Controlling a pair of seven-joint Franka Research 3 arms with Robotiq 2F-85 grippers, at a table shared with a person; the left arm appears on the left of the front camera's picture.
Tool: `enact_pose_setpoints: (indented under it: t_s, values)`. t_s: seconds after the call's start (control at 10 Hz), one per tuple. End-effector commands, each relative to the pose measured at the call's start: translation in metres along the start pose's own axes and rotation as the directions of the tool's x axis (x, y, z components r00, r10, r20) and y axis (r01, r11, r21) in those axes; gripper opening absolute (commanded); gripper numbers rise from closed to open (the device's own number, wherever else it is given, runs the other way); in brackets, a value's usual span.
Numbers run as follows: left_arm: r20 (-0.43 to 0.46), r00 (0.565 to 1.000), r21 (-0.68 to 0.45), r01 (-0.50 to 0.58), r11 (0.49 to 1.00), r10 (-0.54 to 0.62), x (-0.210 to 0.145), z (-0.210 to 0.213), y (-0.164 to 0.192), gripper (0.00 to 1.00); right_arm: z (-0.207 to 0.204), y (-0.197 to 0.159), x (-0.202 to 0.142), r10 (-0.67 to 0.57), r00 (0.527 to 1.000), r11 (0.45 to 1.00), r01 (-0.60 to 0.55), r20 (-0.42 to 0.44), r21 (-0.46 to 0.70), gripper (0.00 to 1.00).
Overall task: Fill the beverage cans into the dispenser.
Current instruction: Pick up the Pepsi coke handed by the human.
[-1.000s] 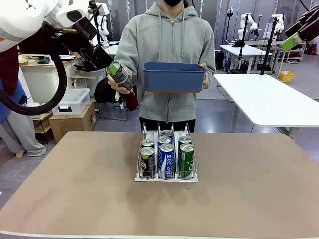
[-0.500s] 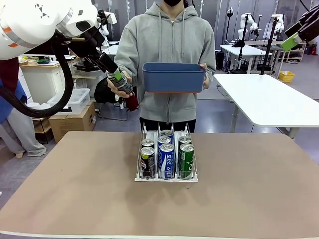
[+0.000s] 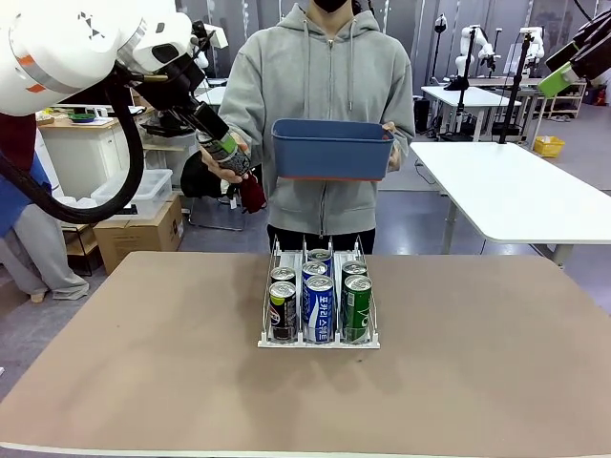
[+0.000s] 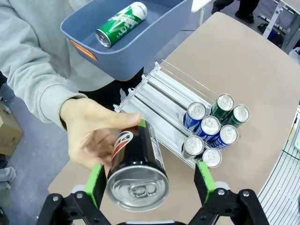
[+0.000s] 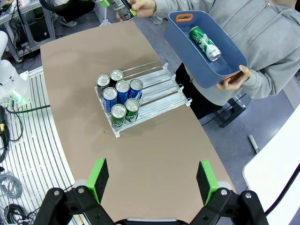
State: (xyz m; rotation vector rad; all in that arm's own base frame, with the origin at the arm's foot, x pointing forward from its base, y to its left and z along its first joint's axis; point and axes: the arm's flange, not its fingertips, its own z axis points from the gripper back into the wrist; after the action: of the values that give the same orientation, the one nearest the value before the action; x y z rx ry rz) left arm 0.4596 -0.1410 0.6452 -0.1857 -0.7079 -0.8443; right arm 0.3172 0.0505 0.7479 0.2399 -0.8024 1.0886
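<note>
jaws of the left arm are spread wide, with one green pad (image 4: 96,184) on each side of a black can (image 4: 137,171). they do not pinch it, and a gap shows at one pad. the person's hand (image 4: 89,136) holds this can by its far end and turns the silver top toward the wrist, i think so that the pads can close on the bare sides. its label has a round red, white and blue mark, but i cannot read the words.

behind it, the person's other hand (image 5: 233,79) carries a blue bin (image 4: 136,49) with one green can (image 4: 121,23) lying in it, probably the next one to give.

on the table (image 3: 143,363), the dispenser (image 4: 161,101) has seven cans packed at the robot's end: two dark cans (image 3: 283,310), three blue-and-white cans (image 3: 319,307) with korean print down the side, and two green cans (image 3: 356,307). the far part of each lane is free for more.

jaws of the right arm are spread too, with nothing between them, high over the table.
</note>
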Motion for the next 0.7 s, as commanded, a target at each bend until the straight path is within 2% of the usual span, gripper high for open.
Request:
enact_pose_setpoints:
  t_s: [0.0,0.4,0.6]
  values:
    - [0.016,1.0,-0.001,0.009,1.0,-0.009,0.0012,-0.0065,0.0084,1.0,-0.0012,-0.0003,-0.0006,0.006,1.0,1.0,-0.006,-0.001,0.002,1.0]
    - [-0.04,0.999,-0.008,0.026,1.0,-0.027,-0.0002,-0.0088,0.012,1.0,-0.0012,-0.0003,-0.0006,0.006,1.0,1.0,-0.006,-0.001,0.002,1.0]
    - [-0.012,1.0,-0.002,-0.006,1.0,0.006,0.0008,-0.0099,0.005,1.0,-0.0012,-0.0003,-0.0006,0.006,1.0,1.0,-0.006,-0.001,0.002,1.0]
